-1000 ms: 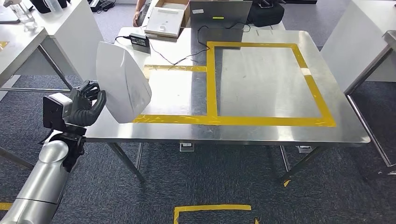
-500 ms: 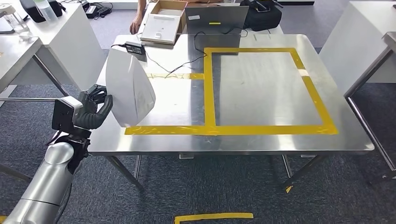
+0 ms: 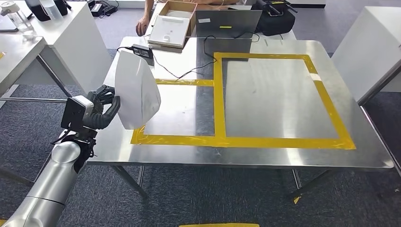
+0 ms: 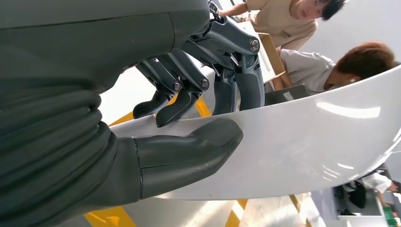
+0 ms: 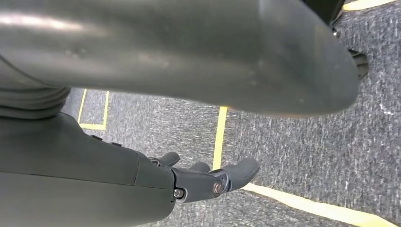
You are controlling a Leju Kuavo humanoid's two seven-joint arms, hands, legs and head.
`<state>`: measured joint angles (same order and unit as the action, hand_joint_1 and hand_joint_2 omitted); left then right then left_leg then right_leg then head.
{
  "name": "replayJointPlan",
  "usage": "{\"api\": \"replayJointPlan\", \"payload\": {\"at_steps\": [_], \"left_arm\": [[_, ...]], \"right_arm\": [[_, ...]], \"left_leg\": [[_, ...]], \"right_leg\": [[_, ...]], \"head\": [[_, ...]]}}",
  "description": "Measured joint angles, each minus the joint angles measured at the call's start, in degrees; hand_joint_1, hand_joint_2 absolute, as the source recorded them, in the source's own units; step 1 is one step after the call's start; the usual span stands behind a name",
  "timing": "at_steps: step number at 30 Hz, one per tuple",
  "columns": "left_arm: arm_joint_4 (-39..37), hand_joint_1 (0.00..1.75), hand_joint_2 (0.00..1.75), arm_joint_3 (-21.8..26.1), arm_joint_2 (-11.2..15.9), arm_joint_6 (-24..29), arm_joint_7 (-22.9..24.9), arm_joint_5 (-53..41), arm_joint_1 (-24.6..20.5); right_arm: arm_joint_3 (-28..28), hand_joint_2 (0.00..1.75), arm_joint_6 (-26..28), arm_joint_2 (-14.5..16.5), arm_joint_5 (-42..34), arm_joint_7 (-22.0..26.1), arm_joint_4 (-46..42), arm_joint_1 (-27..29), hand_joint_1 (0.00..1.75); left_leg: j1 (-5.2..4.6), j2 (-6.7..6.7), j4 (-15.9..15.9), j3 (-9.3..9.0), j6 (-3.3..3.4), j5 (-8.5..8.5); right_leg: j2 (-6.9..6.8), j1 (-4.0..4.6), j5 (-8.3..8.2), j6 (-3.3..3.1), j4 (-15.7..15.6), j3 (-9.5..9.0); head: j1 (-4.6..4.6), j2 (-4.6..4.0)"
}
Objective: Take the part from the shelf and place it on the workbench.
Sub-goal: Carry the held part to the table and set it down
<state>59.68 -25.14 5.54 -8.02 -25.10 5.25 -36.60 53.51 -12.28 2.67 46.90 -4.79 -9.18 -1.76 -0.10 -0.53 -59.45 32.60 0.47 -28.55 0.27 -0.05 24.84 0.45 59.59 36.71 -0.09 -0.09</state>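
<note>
Carrying the white part (image 3: 137, 90) clamped in its left hand (image 3: 101, 109), the robot hovers over the surface (image 3: 265, 94); next I'd expect lowering and release.

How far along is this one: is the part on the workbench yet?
Not yet. Done: the white part is off the shelf. In hand: the left hand grips it by its edge, thumb on one face, above the workbench's left end by the yellow tape. Left: setting it down and letting go.
</note>
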Motion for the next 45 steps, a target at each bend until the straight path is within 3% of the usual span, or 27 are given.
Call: {"api": "replayJointPlan", "payload": {"at_steps": [1, 5, 10, 15, 18, 22, 23, 24, 26, 27, 29, 31, 32, 34, 36, 37, 38, 39, 40, 42, 43, 45], "left_arm": [[-0.7, 1.75, 1.75, -0.3, -0.1, 0.0, 0.1, -0.7, -0.4], [-4.4, 1.75, 1.75, -1.0, -0.6, 0.2, -0.2, -2.8, -2.0], [-7.8, 1.75, 1.75, -1.7, -1.3, 0.2, -1.0, -4.3, -3.2], [-9.0, 1.75, 1.75, -2.2, -2.0, 0.3, -0.8, -5.4, -3.8], [-9.3, 1.75, 1.75, -2.2, -2.7, 0.4, -0.7, -5.9, -4.1], [-9.7, 1.75, 1.75, -2.5, -3.2, 0.5, -0.5, -6.5, -4.2], [-9.8, 1.75, 1.75, -2.6, -3.3, 0.5, -0.4, -6.5, -4.1], [-10.0, 1.75, 1.75, -2.7, -3.4, 0.5, -0.4, -6.6, -4.1], [-10.1, 1.75, 1.75, -2.9, -3.5, 0.5, -0.4, -6.7, -4.1], [-10.2, 1.75, 1.75, -2.9, -3.5, 0.5, -0.3, -6.7, -4.3], [-10.3, 1.75, 1.75, -3.0, -3.6, 0.5, -0.4, -7.0, -4.4], [-10.5, 1.75, 1.75, -3.1, -3.8, 0.4, -0.4, -7.2, -4.5], [-10.5, 1.75, 1.75, -3.1, -4.0, 0.4, -0.4, -7.3, -4.6], [-10.5, 1.75, 1.75, -3.1, -4.2, 0.3, -0.5, -7.4, -4.7], [-10.7, 1.75, 1.75, -3.2, -4.2, 0.3, -0.5, -7.5, -4.7], [-10.8, 1.75, 1.75, -3.2, -4.1, 0.3, -0.5, -7.5, -4.6], [-11.0, 1.75, 1.75, -3.2, -4.1, 0.3, -0.5, -7.5, -4.5], [-11.1, 1.75, 1.75, -3.3, -4.1, 0.3, -0.5, -7.6, -4.4], [-11.1, 1.75, 1.75, -3.3, -4.1, 0.3, -0.5, -7.6, -4.4], [-11.2, 1.75, 1.75, -3.4, -4.1, 0.3, -0.5, -7.7, -4.5], [-11.2, 1.75, 1.75, -3.4, -4.1, 0.3, -0.5, -7.7, -4.6], [-11.2, 1.75, 1.75, -3.5, -4.1, 0.3, -0.5, -7.7, -4.7]], "right_arm": [[0.1, 0.0, 0.0, 0.0, 0.0, -0.1, 0.0, 0.0, 0.0], [0.4, 0.0, -0.2, 0.1, -0.1, -0.8, 0.0, 0.0, 0.0], [1.2, 0.0, -0.2, 0.4, -0.3, -1.3, 0.0, 0.0, 0.0], [1.6, 0.0, -0.1, 0.6, -0.5, -0.9, 0.0, 0.0, 0.0], [1.7, 0.0, -0.1, 0.6, -0.5, -0.7, 0.0, 0.1, 0.0], [2.0, 0.0, -0.2, 0.6, -0.4, -0.7, 0.0, 0.2, 0.0], [2.0, 0.0, -0.2, 0.6, -0.4, -0.7, 0.0, 0.3, 0.0], [2.1, 0.0, -0.2, 0.6, -0.4, -0.8, 0.0, 0.3, 0.0], [2.2, 0.0, -0.1, 0.6, -0.4, -0.7, 0.0, 0.3, 0.0], [2.3, 0.0, -0.1, 0.7, -0.4, -0.7, 0.0, 0.3, 0.0], [2.5, 0.0, -0.1, 0.8, -0.4, -0.8, 0.0, 0.1, 0.0], [2.5, 0.0, -0.1, 0.8, -0.4, -0.8, 0.0, 0.1, 0.0], [2.5, 0.0, -0.1, 0.8, -0.3, -0.8, 0.0, 0.1, 0.0], [2.6, 0.0, -0.1, 0.9, -0.3, -0.7, 0.0, 0.1, 0.0], [2.6, 0.0, -0.1, 0.9, -0.2, -0.7, 0.0, 0.0, 0.0], [2.6, 0.0, -0.1, 0.9, -0.2, -0.7, 0.0, 0.0, 0.0], [2.6, 0.0, -0.1, 0.9, -0.2, -0.7, 0.0, 0.0, 0.0], [2.6, 0.0, -0.1, 0.9, -0.2, -0.8, 0.0, 0.1, 0.0], [2.6, 0.0, -0.1, 0.9, -0.2, -0.8, 0.0, 0.1, 0.0], [2.6, 0.0, -0.1, 1.0, -0.2, -0.7, 0.1, 0.1, 0.0], [2.6, 0.0, -0.1, 1.0, -0.2, -0.7, 0.1, 0.0, 0.0], [2.6, 0.0, -0.1, 1.1, -0.2, -0.7, 0.1, 0.0, 0.0]], "left_leg": [[-0.04, -0.04, 0.1, -0.1, -0.21, -0.07], [-0.17, 0.2, 0.9, -0.77, 0.92, 0.05], [-0.23, 0.29, 1.1, -1.13, 0.93, -0.11], [-0.38, 0.39, 1.3, -1.17, 0.9, -0.06], [0.26, 1.06, 2.6, -1.98, 0.71, 0.66], [0.6, 2.38, 2.9, -2.31, 0.79, 0.69], [0.7, 2.76, 2.8, -2.34, 0.65, 0.52], [0.88, 3.15, 2.5, -2.39, 0.4, 0.26], [1.34, 4.03, 1.7, -2.5, -0.34, -0.59], [1.36, 4.44, 1.1, -2.47, -0.86, -1.16], [1.09, 5.19, 0.4, -2.52, -1.72, -2.0], [0.95, 5.84, 0.5, -2.98, -2.22, -2.41], [1.04, 5.55, 0.4, -3.2, -2.45, -2.74], [1.24, 3.45, -2.7, -1.81, -2.73, -4.63], [1.2, 1.32, -10.3, 2.36, -2.67, -7.77], [1.12, 0.98, -14.0, 4.67, -2.53, -8.8], [1.04, 0.83, -16.2, 6.35, -2.3, -8.79], [0.92, 0.68, -16.2, 6.99, -1.93, -7.54], [0.76, 0.31, -13.9, 6.54, -1.42, -5.24], [0.46, -1.88, -6.3, 3.9, -0.16, -0.52], [0.38, -3.06, -3.3, 2.67, 0.2, 0.65], [0.19, -4.05, -1.0, 1.62, 0.29, 0.75]], "right_leg": [[0.03, 0.01, 0.06, -0.25, -0.4, -0.2], [0.21, -0.07, -0.03, -0.5, -0.9, -0.59], [0.36, -0.14, 0.14, -0.67, -1.0, -0.7], [0.45, -0.21, 0.03, -0.44, -1.1, -0.86], [0.5, -0.2, 0.72, 0.24, 0.3, -0.27], [0.26, -0.86, 5.75, 1.81, 13.0, 6.45], [0.14, -1.07, 5.54, 2.18, 14.3, 7.4], [-0.06, -1.31, 4.25, 2.52, 13.4, 7.19], [-1.5, -1.64, 0.65, 3.23, 6.9, 4.24], [-2.4, -1.56, -0.35, 3.17, 3.7, 2.7], [-3.21, -1.21, -0.28, 1.8, 1.0, 1.34], [-2.13, -1.1, 0.15, 0.08, 1.1, 1.33], [-1.65, -1.14, 0.26, -0.3, 1.1, 1.26], [-0.57, -1.28, 0.39, -0.94, 1.1, 1.04], [0.61, -1.21, 0.52, -1.34, 1.1, 0.93], [1.3, -1.1, 0.58, -1.46, 1.1, 0.88], [2.05, -0.97, 0.63, -1.54, 1.1, 0.78], [2.83, -0.83, 0.66, -1.58, 1.1, 0.64], [3.63, -0.69, 0.68, -1.58, 1.1, 0.45], [5.06, -0.46, 0.74, -1.45, 1.1, 0.15], [5.73, -0.52, 0.73, -1.26, 1.0, 0.18], [6.98, -0.9, 0.55, -0.56, 0.9, 0.47]], "head": [[0.01, 0.0], [-0.01, 0.0], [-0.02, 0.0], [-0.02, 0.0], [0.1, 0.0], [0.32, 0.0], [0.32, 0.0], [0.32, 0.0], [0.33, 0.0], [0.46, 0.0], [0.65, 0.0], [0.71, 0.0], [0.69, 0.0], [0.62, 0.0], [0.57, 0.0], [0.57, 0.0], [0.58, 0.0], [0.57, 0.0], [0.58, 0.0], [0.66, 0.0], [0.71, 0.0], [0.83, 0.0]]}}
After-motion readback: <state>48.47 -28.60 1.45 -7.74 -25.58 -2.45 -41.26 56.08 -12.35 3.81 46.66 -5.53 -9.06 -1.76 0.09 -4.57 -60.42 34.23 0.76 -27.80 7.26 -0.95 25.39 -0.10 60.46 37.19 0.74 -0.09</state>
